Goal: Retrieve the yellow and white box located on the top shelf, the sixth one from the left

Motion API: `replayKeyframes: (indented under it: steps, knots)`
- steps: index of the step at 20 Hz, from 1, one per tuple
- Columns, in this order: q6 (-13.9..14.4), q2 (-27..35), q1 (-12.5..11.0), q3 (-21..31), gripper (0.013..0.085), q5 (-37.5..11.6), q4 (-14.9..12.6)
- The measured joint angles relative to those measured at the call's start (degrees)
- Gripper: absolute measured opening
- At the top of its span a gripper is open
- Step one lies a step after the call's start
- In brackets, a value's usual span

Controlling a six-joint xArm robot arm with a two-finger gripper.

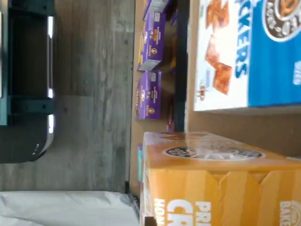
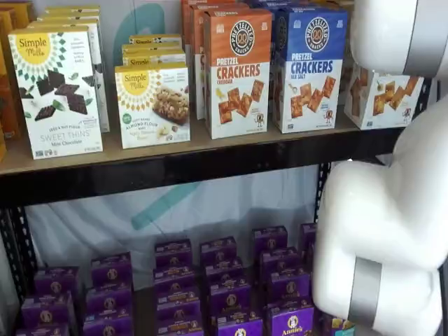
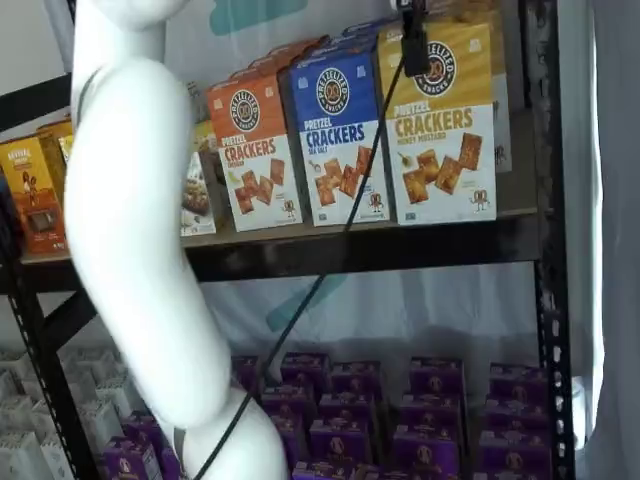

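the yellow and white box (image 3: 438,125) is seen upright at the front edge of the top shelf (image 3: 400,245), just beside a blue carton (image 3: 335,135); its yellow top shows close up in the wrist view (image 1: 221,183). it is judged a light, stiff cardboard carton with smooth printed faces, likely to dent if squeezed hard, so the narrow sides near the top are best taken. only a dark part of the pincer (image 3: 413,35) shows above it; its opening cannot be told

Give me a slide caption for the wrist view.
Wrist camera over the yellow and white box beside a blue cracker carton, purple boxes on the shelf below.
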Motion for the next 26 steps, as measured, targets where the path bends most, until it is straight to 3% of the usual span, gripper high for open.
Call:
replayKeyframes:
  steps: [6, 13, 26]
  knots:
    - [-0.63, -6.64, 0.06, 6.46, 0.0570, 1.33, -1.94]
    - [0.80, -12.19, 0.57, 11.05, 0.0570, 5.02, -0.65]
    - [7.33, -20.93, 8.27, 20.11, 0.0570, 6.22, -3.48]
